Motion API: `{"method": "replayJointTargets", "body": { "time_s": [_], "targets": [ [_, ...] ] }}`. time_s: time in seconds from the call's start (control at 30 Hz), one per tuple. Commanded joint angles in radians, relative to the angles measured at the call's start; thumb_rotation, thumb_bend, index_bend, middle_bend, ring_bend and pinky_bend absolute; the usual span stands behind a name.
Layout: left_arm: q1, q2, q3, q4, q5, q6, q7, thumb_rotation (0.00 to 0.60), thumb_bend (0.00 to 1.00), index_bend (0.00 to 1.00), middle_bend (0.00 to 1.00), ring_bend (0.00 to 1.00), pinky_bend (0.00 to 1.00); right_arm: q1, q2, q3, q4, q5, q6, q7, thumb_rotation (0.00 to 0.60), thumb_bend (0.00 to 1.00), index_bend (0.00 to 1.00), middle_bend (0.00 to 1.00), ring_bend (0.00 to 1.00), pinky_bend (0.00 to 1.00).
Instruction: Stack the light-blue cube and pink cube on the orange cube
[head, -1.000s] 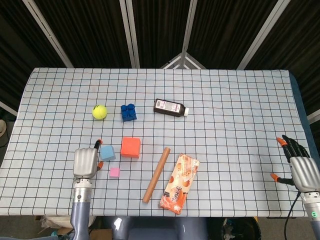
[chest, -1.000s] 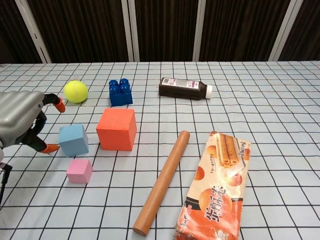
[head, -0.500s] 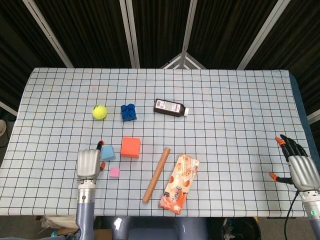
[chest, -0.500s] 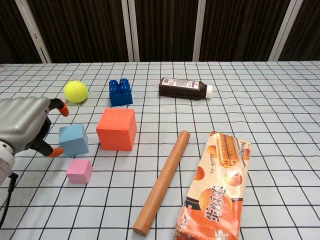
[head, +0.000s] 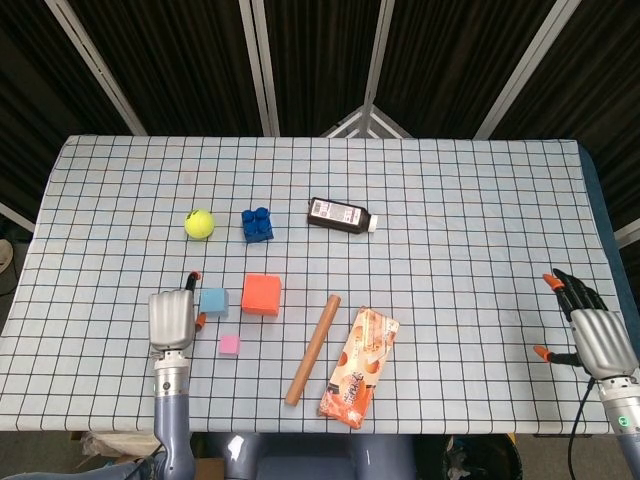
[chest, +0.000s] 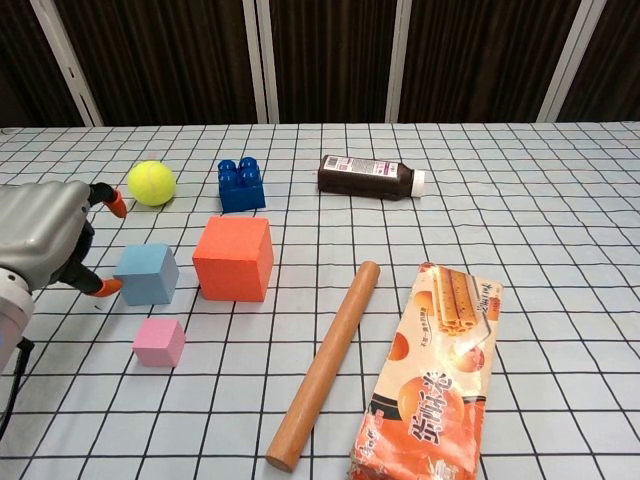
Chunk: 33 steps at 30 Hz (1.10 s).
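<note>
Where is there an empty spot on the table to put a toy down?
The widest bare patch lies right of the brown bottle and the snack packet, reaching to the right hand. The far strip behind the tennis ball is bare too. It is crowded by the left hand, around the light-blue cube, orange cube and pink cube.

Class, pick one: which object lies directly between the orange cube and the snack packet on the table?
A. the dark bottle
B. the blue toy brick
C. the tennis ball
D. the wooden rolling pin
D: the wooden rolling pin lies diagonally between the orange cube and the snack packet.
</note>
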Motion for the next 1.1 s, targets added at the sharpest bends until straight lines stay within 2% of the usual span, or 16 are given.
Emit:
{"method": "replayJointTargets", "body": {
  "time_s": [0.03, 0.33, 0.63, 0.83, 1.1],
  "targets": [
    [0.000, 0.009, -0.007, 0.001, 0.001, -0.002, -0.012, 0.600, 0.16, 0.31, 0.84, 0.80, 0.85, 0.003, -0.001, 0.000, 0.000, 0.002, -0.004, -0.005, 0.600, 0.13, 0.00, 0.01, 0.05, 0.14],
    [0.006, 0.039, -0.012, -0.025, 0.018, 0.008, -0.028, 0.600, 0.16, 0.31, 0.84, 0.80, 0.85, 0.006, 0.002, -0.004, -0.010, 0.006, -0.012, -0.012, 0.600, 0.13, 0.00, 0.01, 0.05, 0.14],
    [0.015, 0.122, 0.038, -0.161, -0.030, -0.098, -0.006, 0.600, 0.16, 0.30, 0.84, 0.80, 0.85, 0.005, 0.004, -0.004, -0.014, 0.009, -0.010, -0.014, 0.600, 0.13, 0.00, 0.01, 0.05, 0.14],
    [-0.007, 0.168, 0.031, -0.217, -0.067, -0.169, 0.001, 0.600, 0.16, 0.29, 0.84, 0.80, 0.85, 0.006, 0.007, -0.005, -0.018, 0.013, -0.013, -0.014, 0.600, 0.13, 0.00, 0.01, 0.05, 0.14],
    [-0.031, 0.163, 0.014, -0.200, -0.087, -0.179, 0.015, 0.600, 0.16, 0.30, 0.84, 0.80, 0.85, 0.007, 0.009, -0.008, -0.017, 0.012, -0.015, -0.008, 0.600, 0.13, 0.00, 0.01, 0.05, 0.14]
  ]
}}
